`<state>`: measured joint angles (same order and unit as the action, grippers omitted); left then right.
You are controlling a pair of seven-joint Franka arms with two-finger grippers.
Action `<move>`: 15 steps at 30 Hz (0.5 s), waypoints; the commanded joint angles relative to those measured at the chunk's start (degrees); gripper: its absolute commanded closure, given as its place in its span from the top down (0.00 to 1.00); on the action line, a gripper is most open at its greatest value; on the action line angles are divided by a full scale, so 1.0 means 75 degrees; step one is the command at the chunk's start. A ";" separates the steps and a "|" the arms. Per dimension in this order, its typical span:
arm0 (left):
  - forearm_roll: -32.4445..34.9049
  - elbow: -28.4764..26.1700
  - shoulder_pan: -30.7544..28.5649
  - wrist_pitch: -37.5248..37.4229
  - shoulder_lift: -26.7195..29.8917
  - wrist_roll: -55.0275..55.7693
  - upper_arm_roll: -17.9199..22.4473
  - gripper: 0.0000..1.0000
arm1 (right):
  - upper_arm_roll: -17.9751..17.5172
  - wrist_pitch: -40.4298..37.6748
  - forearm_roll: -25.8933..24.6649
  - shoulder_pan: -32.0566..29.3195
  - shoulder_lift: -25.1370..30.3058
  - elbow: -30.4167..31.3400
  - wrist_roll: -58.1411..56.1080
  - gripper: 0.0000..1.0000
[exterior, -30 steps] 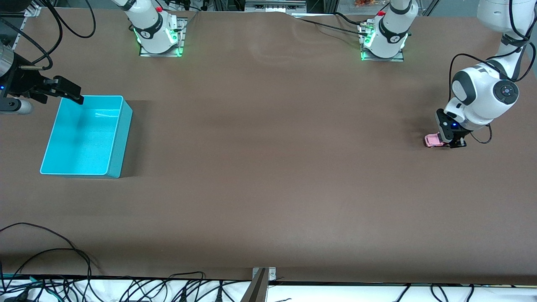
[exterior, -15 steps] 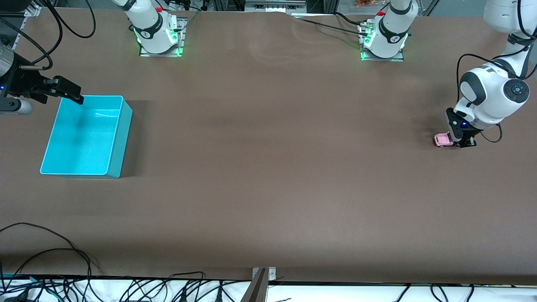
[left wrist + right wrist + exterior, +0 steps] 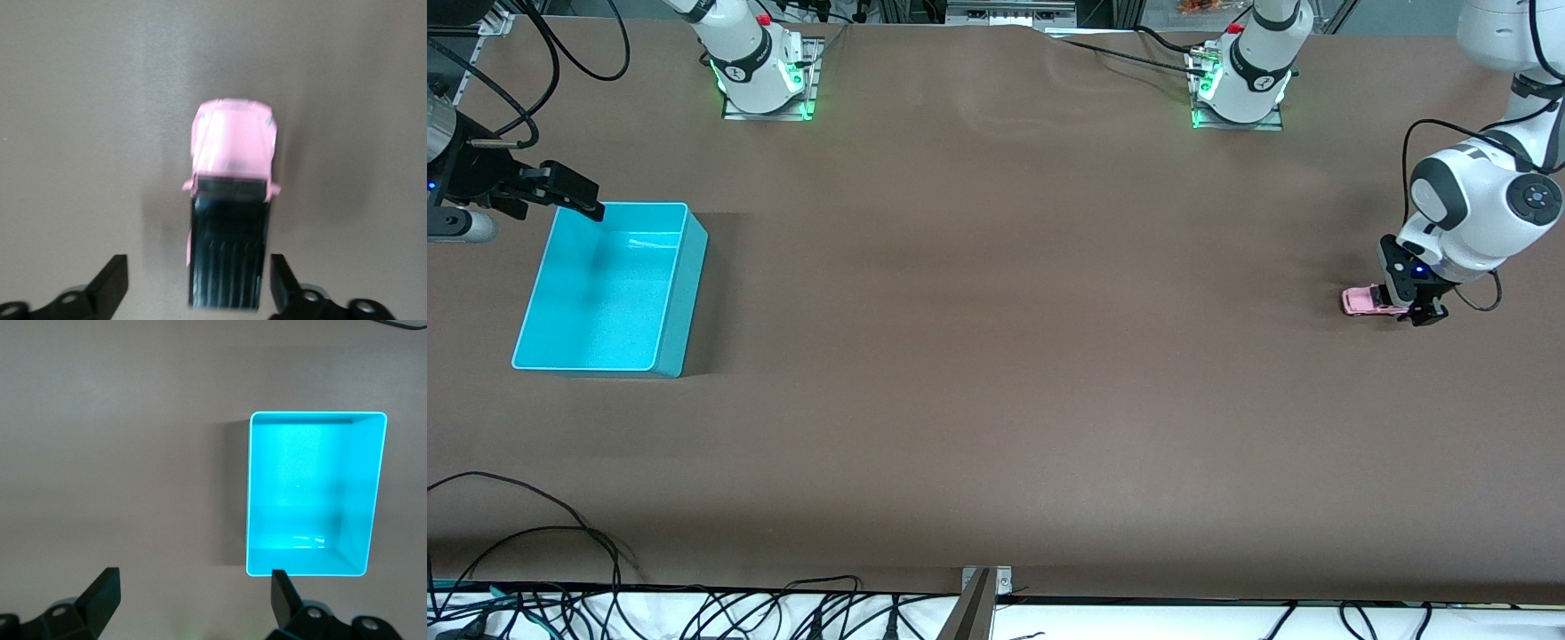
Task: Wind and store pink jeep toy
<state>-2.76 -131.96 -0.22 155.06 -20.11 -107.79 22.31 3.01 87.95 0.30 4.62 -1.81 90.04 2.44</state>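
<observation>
Two grippers in view, one per arm. Left gripper [image 3: 1414, 308], at the left arm's end of the table, is low over the pink jeep toy [image 3: 1369, 300]; jaws apart, not clamped on anything. In the left wrist view the toy [image 3: 231, 200] lies on the brown table [image 3: 996, 356] w/ its black-roofed rear part between the two fingertips [image 3: 110, 283], a gap showing on each side, & its pink hood projecting out past the tips. Wheels are on the table surface; toy upright.

Right gripper [image 3: 574, 197] waits at the right arm's end, above the edge of the turquoise bin [image 3: 671, 293]; jaws apart, holding nothing. Right wrist view: bin [image 3: 250, 493] sits ahead of the open fingers [image 3: 100, 593], offset toward one finger rather than centred in the gap; bin interior shows only its own floor & walls.

Toy & bin are well apart, at opp. ends of the table. Cables [image 3: 534, 533] run along the table edge nearest the front camera.
</observation>
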 commanded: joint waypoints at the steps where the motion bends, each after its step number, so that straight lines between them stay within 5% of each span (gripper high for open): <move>1: -0.0195 0.0192 0.0065 -0.0272 0.0033 -0.0230 0.0025 1.00 | -0.0003 0.0039 0.0077 -0.0019 0.0043 0.0007 0.0062 1.00; 15: -0.0230 0.0192 0.0088 -0.0342 0.0045 -0.0112 0.0025 1.00 | -0.0003 0.0039 0.0077 -0.0019 0.0043 0.0007 0.0062 1.00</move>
<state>-2.76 -130.99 0.06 153.82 -20.11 -107.73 22.31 3.01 87.95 0.30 4.62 -1.81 90.04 2.44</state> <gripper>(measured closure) 0.000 0.000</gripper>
